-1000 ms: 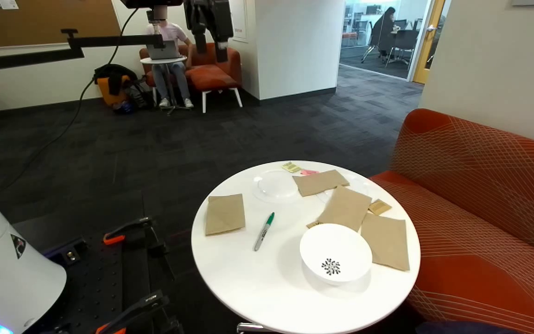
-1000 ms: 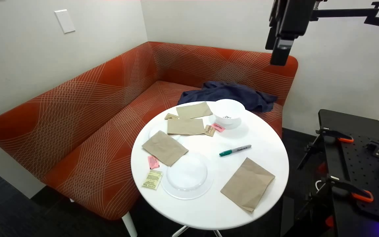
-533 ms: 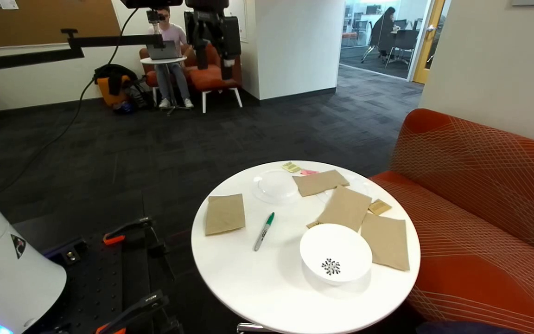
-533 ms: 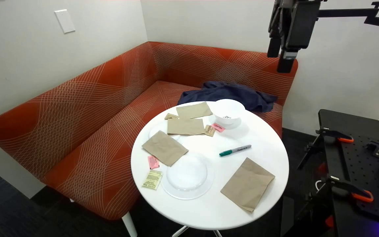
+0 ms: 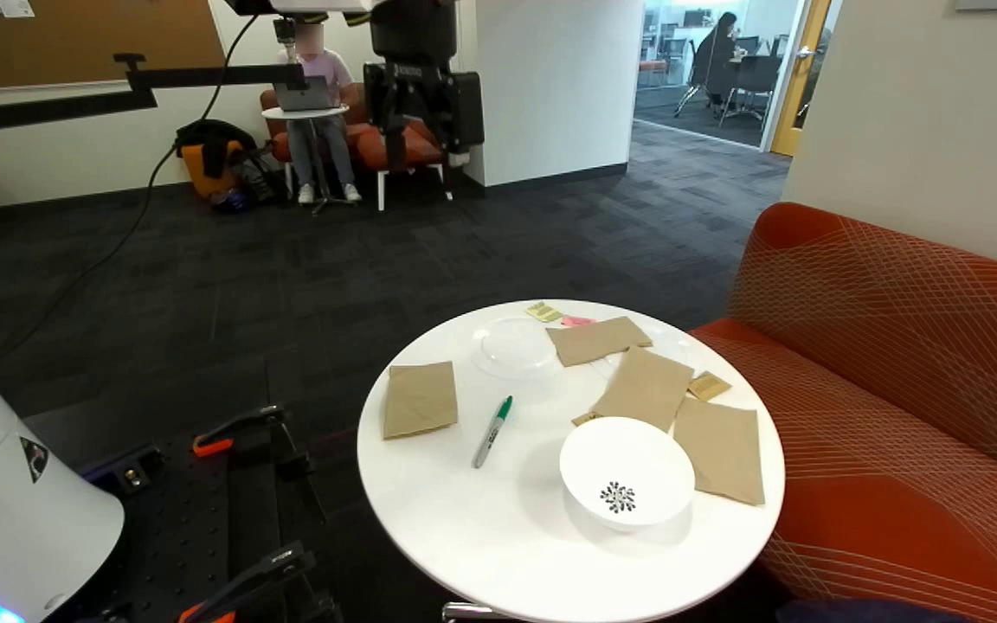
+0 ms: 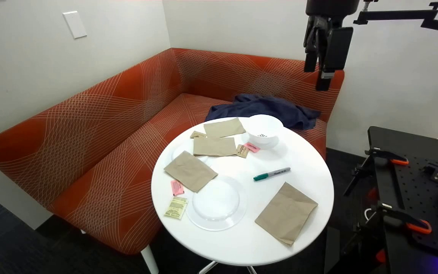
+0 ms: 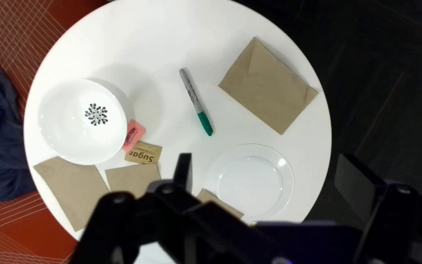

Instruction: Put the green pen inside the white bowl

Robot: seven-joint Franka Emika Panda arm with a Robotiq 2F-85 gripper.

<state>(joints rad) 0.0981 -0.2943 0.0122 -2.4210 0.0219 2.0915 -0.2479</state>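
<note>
The green pen, a marker with a grey barrel and a green cap, lies flat on the white table in both exterior views (image 5: 492, 433) (image 6: 272, 174) and in the wrist view (image 7: 197, 102). The white bowl stands upright beside it in both exterior views (image 5: 628, 463) (image 6: 263, 129) and in the wrist view (image 7: 79, 121). Its inside bottom has a dark speckled pattern, and no pen is in it. My gripper hangs high above the table in both exterior views (image 5: 423, 173) (image 6: 316, 78). In the wrist view (image 7: 264, 159) its fingers are wide apart with nothing between them.
A clear plate (image 7: 249, 183) lies on the round table (image 7: 152, 40). A brown napkin (image 7: 267, 86) lies near the pen. More brown napkins (image 6: 214, 146), a sugar packet (image 7: 144, 153) and a pink packet (image 7: 134, 135) lie around the bowl. An orange sofa (image 6: 127, 125) borders the table.
My gripper has come down in both exterior views, staying open, and its tilt has altered. The pen and the bowl have not moved.
</note>
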